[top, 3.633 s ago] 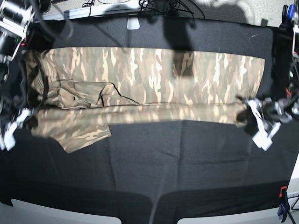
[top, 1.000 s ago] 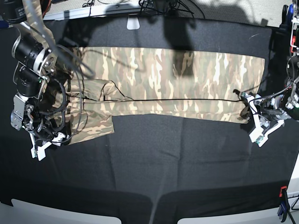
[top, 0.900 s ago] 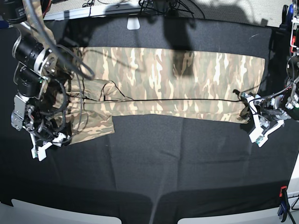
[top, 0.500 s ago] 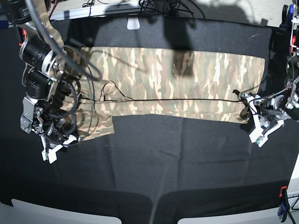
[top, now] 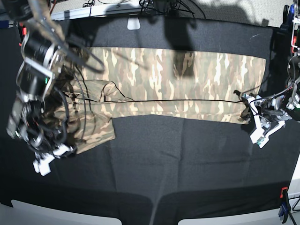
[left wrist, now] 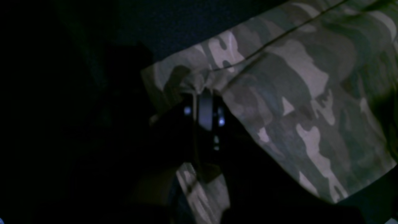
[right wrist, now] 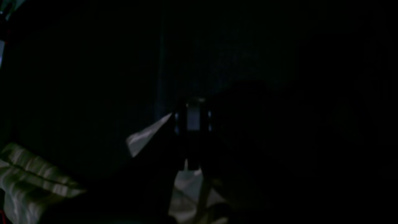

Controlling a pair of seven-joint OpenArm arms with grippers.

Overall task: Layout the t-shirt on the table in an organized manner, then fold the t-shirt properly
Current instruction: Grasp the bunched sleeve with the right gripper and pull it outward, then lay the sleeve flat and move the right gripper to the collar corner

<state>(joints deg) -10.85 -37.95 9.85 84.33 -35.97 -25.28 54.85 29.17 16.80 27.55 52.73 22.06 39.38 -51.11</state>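
Observation:
The camouflage t-shirt (top: 178, 79) lies as a long folded band across the back half of the black table (top: 178, 159). One sleeve (top: 96, 131) sticks out toward the front at the left. My left gripper (top: 245, 107) sits at the band's right front corner, shut on bunched fabric (left wrist: 199, 85); its fingers (left wrist: 205, 107) show in the left wrist view. My right gripper (top: 61, 152) hangs low by the sleeve's front corner. In the dark right wrist view its fingers (right wrist: 192, 119) are shut, and a pale point of t-shirt cloth (right wrist: 146, 140) runs up into them.
The right arm's cables (top: 70, 108) drape over the shirt's left end. A white tag (top: 133, 23) lies at the table's back edge. An orange and blue clamp (top: 283, 206) stands at the front right corner. Hangers and wires (top: 159, 5) sit behind the table.
My right gripper closed its jaws and shifted down and left toward the table's front, and the sleeve's front corner followed slightly. The left arm has stayed put, holding the right corner.

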